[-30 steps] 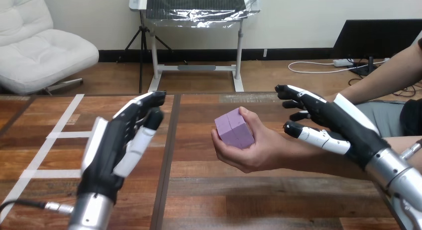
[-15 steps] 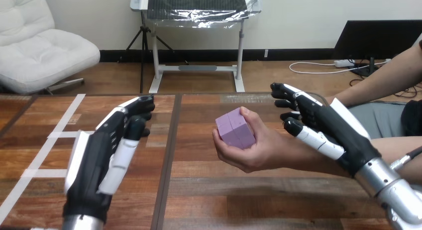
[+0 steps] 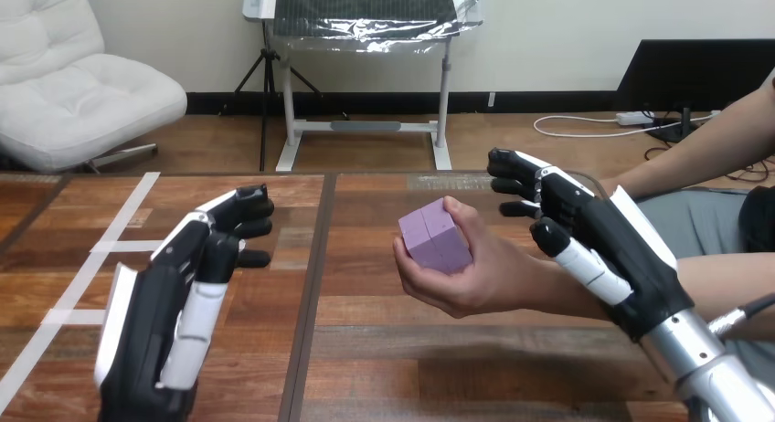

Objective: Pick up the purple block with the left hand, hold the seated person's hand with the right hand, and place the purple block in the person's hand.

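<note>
A purple block (image 3: 435,239) lies in the person's hand (image 3: 477,280) above the middle of the wooden table (image 3: 393,367); their fingers and thumb are curled round it. My right hand (image 3: 610,241) is at the person's wrist, its fingers spread and reaching behind the wrist, its thumb held above the forearm. I do not see it closed round the wrist. My left hand (image 3: 174,294) is held well above the table at the left, well apart from the block, back towards me, fingers relaxed and holding nothing.
White tape lines (image 3: 80,278) mark the table's left part. A dark seam (image 3: 309,285) runs front to back between my left hand and the person's hand. The person's forearm (image 3: 722,280) crosses the table's right side.
My left hand has drawn back and slightly up towards the left, away from the block. My right hand has shifted slightly along the person's wrist. The block stays in the person's hand.
</note>
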Motion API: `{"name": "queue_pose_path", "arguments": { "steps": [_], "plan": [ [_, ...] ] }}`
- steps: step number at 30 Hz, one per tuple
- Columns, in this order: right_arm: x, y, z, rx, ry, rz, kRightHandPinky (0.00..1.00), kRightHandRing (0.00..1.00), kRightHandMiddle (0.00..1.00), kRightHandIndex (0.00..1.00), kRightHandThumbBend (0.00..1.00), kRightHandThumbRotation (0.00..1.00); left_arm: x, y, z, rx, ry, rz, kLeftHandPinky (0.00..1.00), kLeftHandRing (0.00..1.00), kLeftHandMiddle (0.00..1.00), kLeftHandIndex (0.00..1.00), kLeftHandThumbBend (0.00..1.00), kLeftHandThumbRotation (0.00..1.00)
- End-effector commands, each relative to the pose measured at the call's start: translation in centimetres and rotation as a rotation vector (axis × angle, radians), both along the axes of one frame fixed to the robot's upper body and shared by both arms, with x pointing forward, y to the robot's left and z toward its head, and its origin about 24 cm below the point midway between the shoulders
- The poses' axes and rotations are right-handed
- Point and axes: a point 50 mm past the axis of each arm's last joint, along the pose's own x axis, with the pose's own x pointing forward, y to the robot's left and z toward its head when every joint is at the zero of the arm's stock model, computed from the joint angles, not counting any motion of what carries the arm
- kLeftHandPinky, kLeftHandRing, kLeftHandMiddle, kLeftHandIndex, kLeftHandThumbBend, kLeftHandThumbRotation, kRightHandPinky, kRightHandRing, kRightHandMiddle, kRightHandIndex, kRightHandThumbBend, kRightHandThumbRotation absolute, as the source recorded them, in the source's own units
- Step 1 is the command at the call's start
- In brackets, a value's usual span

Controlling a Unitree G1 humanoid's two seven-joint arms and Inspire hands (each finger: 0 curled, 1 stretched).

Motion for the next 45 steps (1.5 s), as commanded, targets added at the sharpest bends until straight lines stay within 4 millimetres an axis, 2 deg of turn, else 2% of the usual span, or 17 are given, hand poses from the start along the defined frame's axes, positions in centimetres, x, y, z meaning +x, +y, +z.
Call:
{"name": "queue_pose_path", "arguments": {
  "steps": [1, 16, 28, 38, 45],
  "plan": [
    [-0.3, 0.9, 3.2, 0.119, -0.149, 0.003, 0.78, 0.85, 0.86, 0.86, 0.94, 0.84, -0.4, -1.0, 2.9, -0.018, -0.171, -0.046, 0.64, 0.76, 0.77, 0.74, 0.63, 0.96],
    [-2.7, 2.4, 3.7, 0.289, -0.157, 0.036, 0.8, 0.85, 0.86, 0.85, 0.94, 0.81, -1.3, -1.6, 3.7, -0.029, -0.201, -0.035, 0.63, 0.77, 0.78, 0.74, 0.58, 0.93],
    [-4.1, 2.9, 4.1, 0.293, -0.145, 0.09, 0.81, 0.85, 0.86, 0.88, 0.96, 0.82, -1.1, -1.5, 4.3, -0.026, -0.227, -0.037, 0.55, 0.73, 0.75, 0.72, 0.55, 0.93],
    [-5.0, 2.7, 4.0, 0.294, -0.116, 0.114, 0.81, 0.85, 0.86, 0.87, 0.97, 0.79, -0.8, -1.5, 4.6, -0.032, -0.244, -0.042, 0.53, 0.72, 0.74, 0.71, 0.5, 0.93],
    [-5.5, 2.7, 3.8, 0.304, -0.104, 0.112, 0.82, 0.86, 0.87, 0.87, 0.96, 0.78, -0.7, -1.5, 4.7, -0.042, -0.24, -0.046, 0.5, 0.71, 0.74, 0.71, 0.52, 0.92]
  ]
}}
